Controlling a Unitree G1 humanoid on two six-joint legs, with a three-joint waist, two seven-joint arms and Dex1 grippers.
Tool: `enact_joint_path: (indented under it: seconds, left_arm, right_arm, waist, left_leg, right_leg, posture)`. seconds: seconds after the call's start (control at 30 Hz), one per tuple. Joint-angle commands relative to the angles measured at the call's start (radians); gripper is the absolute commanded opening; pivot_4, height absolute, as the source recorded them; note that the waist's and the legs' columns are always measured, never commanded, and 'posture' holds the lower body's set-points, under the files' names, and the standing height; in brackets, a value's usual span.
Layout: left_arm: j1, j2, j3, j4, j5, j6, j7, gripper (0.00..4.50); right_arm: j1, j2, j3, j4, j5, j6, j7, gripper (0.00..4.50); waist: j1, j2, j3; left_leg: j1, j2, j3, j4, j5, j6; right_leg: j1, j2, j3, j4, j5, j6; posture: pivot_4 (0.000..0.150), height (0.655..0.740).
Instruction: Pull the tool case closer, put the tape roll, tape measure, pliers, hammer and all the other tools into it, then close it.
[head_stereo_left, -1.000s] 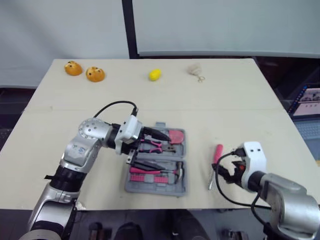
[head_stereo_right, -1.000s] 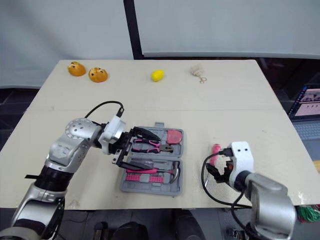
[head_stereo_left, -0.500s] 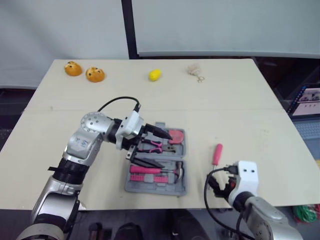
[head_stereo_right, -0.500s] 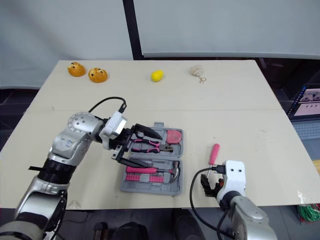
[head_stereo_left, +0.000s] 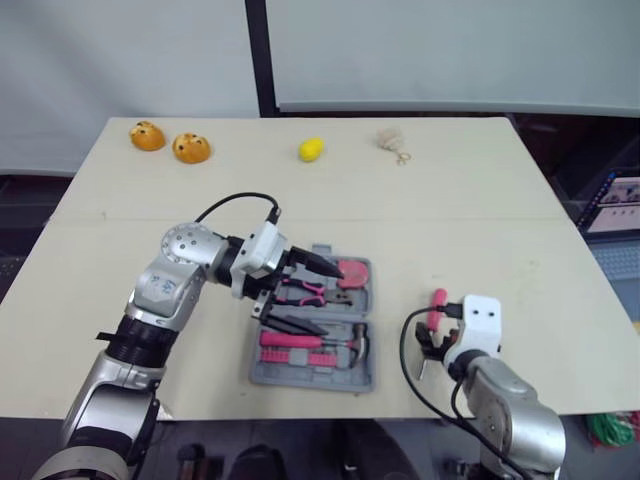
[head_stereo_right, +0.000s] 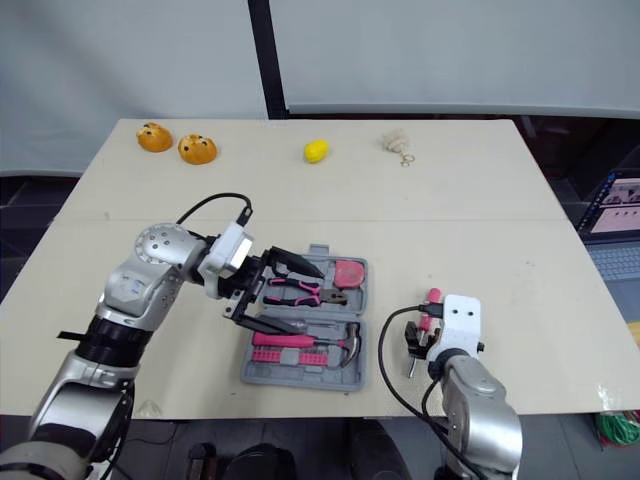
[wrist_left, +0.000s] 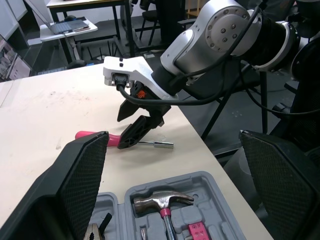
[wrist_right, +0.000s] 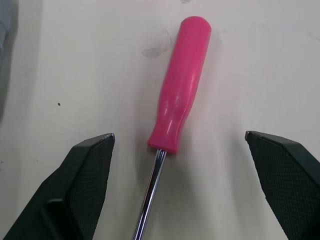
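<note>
The grey plastic tool case (head_stereo_left: 312, 382) lies open near the table's front edge. Pink-handled pliers (head_stereo_left: 300, 291), a hammer (wrist_left: 162, 202) and other pink tools sit in its moulded slots, so packing looks mostly done with one tool still to pack before closing. One pink-handled steel screwdriver (wrist_right: 180, 85) lies on the table at the case's 3 o'clock, apart from it. The right gripper (wrist_right: 179, 135) hangs over it, jaws wide either side, touching nothing. The left gripper (head_stereo_left: 325, 298) hovers over the case from 9 o'clock, jaws wide and empty.
</note>
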Motion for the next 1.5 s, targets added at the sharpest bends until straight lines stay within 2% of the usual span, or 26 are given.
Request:
enact_joint_path:
  seconds: [0.03,0.43,0.53,0.57,0.6,0.63,0.77,0.87,1.0,1.2,1.33,1.5]
  left_arm:
    - [-0.005,0.001,0.014,-0.011,-0.001,-0.016,0.000,4.50]
    - [-0.004,0.001,0.011,-0.013,0.002,-0.027,0.004,4.50]
    - [-0.002,0.002,0.011,-0.015,0.002,-0.029,0.006,4.50]
    - [-0.002,0.002,0.011,-0.016,0.002,-0.029,0.007,4.50]
    - [-0.002,0.002,0.011,-0.016,0.002,-0.029,0.008,4.50]
    - [-0.001,0.002,0.012,-0.016,0.003,-0.030,0.008,4.50]
    - [0.001,0.004,0.013,-0.017,0.002,-0.029,0.009,4.50]
    - [0.004,0.007,0.015,-0.018,0.002,-0.029,0.009,4.50]
    - [0.019,0.026,0.021,-0.030,-0.004,-0.020,0.001,4.50]
    - [0.069,0.133,0.039,-0.031,-0.001,-0.024,-0.055,4.50]
    - [0.123,0.230,0.058,-0.008,0.021,-0.053,-0.092,4.50]
    - [0.194,0.319,0.072,0.033,0.044,-0.119,-0.118,4.50]
  right_arm:
    - [-0.022,0.010,-0.001,0.021,0.007,-0.047,-0.050,4.41]
    - [-0.074,-0.011,-0.007,0.170,0.040,-0.139,-0.089,4.41]
    - [-0.074,-0.016,-0.002,0.191,0.039,-0.156,-0.097,3.55]
    - [-0.073,-0.017,-0.001,0.195,0.036,-0.158,-0.102,3.08]
    - [-0.072,-0.017,-0.001,0.196,0.035,-0.158,-0.106,2.90]
    - [-0.071,-0.019,-0.003,0.198,0.035,-0.164,-0.109,2.20]
    - [-0.065,-0.028,-0.014,0.175,0.047,-0.155,-0.108,0.46]
    - [-0.069,-0.041,-0.020,0.131,0.060,-0.122,-0.102,0.48]
    - [-0.120,-0.118,-0.005,0.019,0.136,-0.011,-0.012,0.48]
    - [-0.288,-0.405,0.144,-0.125,0.399,0.253,0.276,0.48]
    - [-0.428,-0.551,0.280,-0.121,0.579,0.345,0.443,0.48]
    - [-0.565,-0.588,0.443,-0.037,0.656,0.335,0.499,0.48]
  waist:
    - [0.000,0.000,0.000]
    - [0.000,0.000,0.000]
    - [0.000,0.000,0.000]
    - [0.000,0.000,0.000]
    - [0.000,0.000,0.000]
    - [0.000,0.000,0.000]
    - [0.000,0.000,0.000]
    - [0.000,0.000,0.000]
    - [-0.001,0.000,0.000]
    - [-0.013,0.001,0.001]
    - [-0.015,0.001,0.001]
    - [-0.015,0.000,0.001]
  left_leg:
    - [0.000,0.000,0.000,0.000,0.000,0.000]
    - [0.000,0.001,0.000,0.000,0.000,0.000]
    - [0.000,0.001,0.000,0.000,0.000,0.000]
    - [0.000,0.001,0.000,0.000,0.000,0.000]
    - [0.000,0.001,0.000,0.000,0.000,0.000]
    - [0.000,0.001,0.000,0.000,0.000,0.000]
    - [0.000,0.001,0.000,0.000,0.000,0.000]
    - [0.000,0.001,0.000,0.000,0.000,0.000]
    - [0.000,0.001,0.000,0.000,0.000,0.000]
    - [0.000,0.003,-0.001,-0.001,0.000,0.000]
    - [0.000,0.003,-0.002,-0.001,0.000,0.000]
    - [-0.002,0.003,-0.002,-0.001,-0.001,0.002]
  right_leg:
    - [0.000,0.000,0.000,0.000,0.000,0.000]
    - [0.000,0.000,0.000,0.000,0.000,0.000]
    - [0.000,0.000,0.000,0.000,0.000,0.000]
    - [0.000,0.000,0.000,0.000,0.000,0.000]
    - [0.000,0.000,0.000,0.000,0.000,0.000]
    - [0.000,0.000,0.000,0.000,0.000,0.000]
    - [0.000,0.000,0.000,0.000,0.000,0.000]
    - [0.000,0.000,0.000,0.000,0.000,0.000]
    - [0.000,0.000,0.000,0.000,0.000,0.000]
    - [0.000,0.001,-0.001,0.000,0.000,-0.001]
    - [0.000,0.001,-0.001,-0.001,-0.001,-0.001]
    - [0.000,0.000,-0.002,-0.003,0.000,-0.001]
  posture:
    - [0.150,0.7400]
    - [0.150,0.7400]
    - [0.150,0.7400]
    - [0.150,0.7400]
    - [0.150,0.7400]
    - [0.150,0.7400]
    - [0.150,0.7400]
    - [0.150,0.7400]
    - [0.150,0.7400]
    - [0.150,0.7400]
    - [0.150,0.7400]
    - [0.150,0.7400]
